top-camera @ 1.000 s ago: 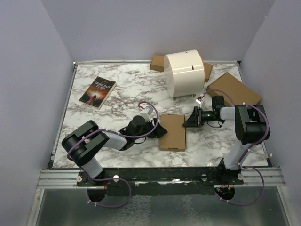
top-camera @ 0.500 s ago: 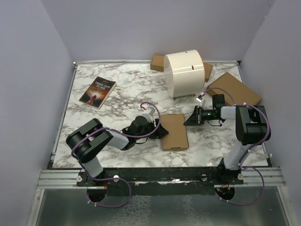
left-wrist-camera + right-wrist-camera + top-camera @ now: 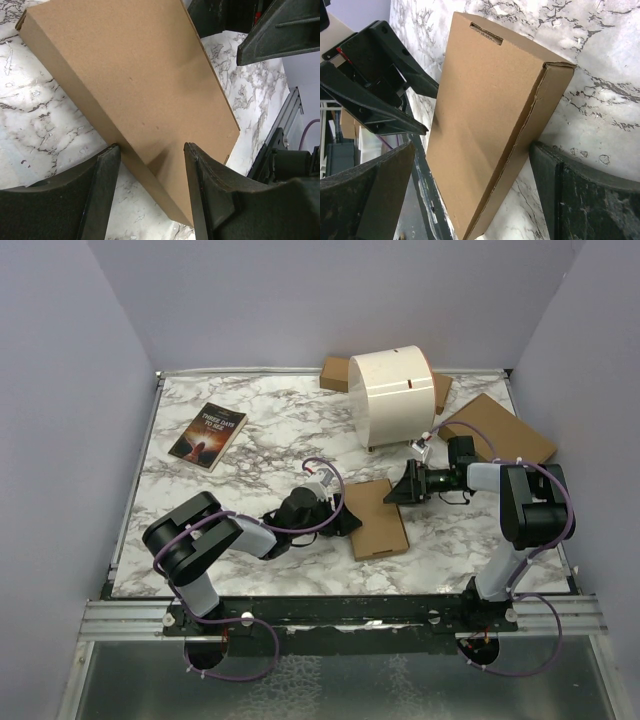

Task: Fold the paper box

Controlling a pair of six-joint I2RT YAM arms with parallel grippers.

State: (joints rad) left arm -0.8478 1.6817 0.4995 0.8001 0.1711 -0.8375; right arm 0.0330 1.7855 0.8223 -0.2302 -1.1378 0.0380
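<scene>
The paper box (image 3: pixel 378 518) lies folded shut and flat on the marble table, a thin brown slab slightly askew. My left gripper (image 3: pixel 350 521) is low at its left long edge. In the left wrist view the box (image 3: pixel 135 75) fills the upper middle, and the left gripper (image 3: pixel 151 150) is open astride that edge, one finger on the table side and one over the lid. My right gripper (image 3: pixel 397 492) is at the far right corner. In the right wrist view it (image 3: pixel 472 150) stands wide open around the corner of the box (image 3: pixel 485 130).
A book (image 3: pixel 208 434) lies at the back left. A white cylinder (image 3: pixel 393 397) stands at the back with cardboard scraps (image 3: pixel 335 372) behind it. A larger brown cardboard box (image 3: pixel 497 428) sits at the back right. Purple walls close in the table (image 3: pixel 260 440).
The box has slid a little to the right and turned slightly as my left gripper moved right against it. The right gripper has opened wide and shifted toward the box's far corner.
</scene>
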